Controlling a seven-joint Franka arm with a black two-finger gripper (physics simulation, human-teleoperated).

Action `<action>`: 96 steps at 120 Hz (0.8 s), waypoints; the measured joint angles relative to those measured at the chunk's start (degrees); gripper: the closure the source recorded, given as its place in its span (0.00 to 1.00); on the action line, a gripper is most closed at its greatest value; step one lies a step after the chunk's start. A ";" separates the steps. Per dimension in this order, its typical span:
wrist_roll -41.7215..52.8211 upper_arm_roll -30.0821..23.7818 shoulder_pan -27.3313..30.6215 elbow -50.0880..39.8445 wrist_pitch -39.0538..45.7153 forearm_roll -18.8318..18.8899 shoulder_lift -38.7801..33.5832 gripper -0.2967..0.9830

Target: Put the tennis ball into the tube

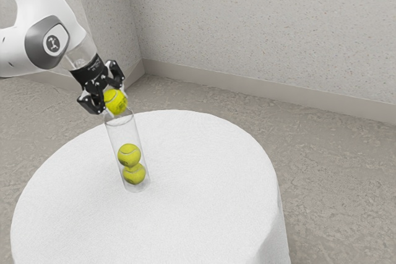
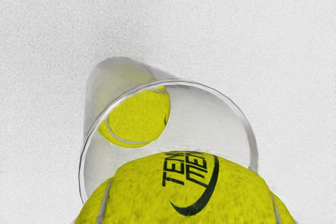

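At the mouth of the clear tube (image 1: 127, 129), my gripper (image 1: 112, 97) is shut on a yellow tennis ball (image 1: 116, 101), with one finger on either side. The tube stands upright on the round table, and two more balls (image 1: 129, 154) are stacked in its lower part. In the wrist view the held ball (image 2: 189, 190), with dark lettering, overlaps the near part of the tube's rim (image 2: 231, 103). Through the opening a ball inside (image 2: 137, 119) can be seen further down.
A white cloth covers the round table (image 1: 210, 177), whose edge curves around the tube. Beyond it are the grey floor (image 1: 334, 171) and a speckled wall (image 1: 266, 29).
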 joint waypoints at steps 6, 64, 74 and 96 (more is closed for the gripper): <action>0.07 -0.07 0.02 -0.03 0.14 -0.06 -0.09 0.50; 2.14 -0.36 0.02 5.22 -5.40 3.79 -0.98 0.26; 7.46 -0.64 -0.07 9.16 -10.24 7.10 -0.83 0.25; 25.11 8.10 -17.04 24.31 -19.38 12.56 4.93 0.24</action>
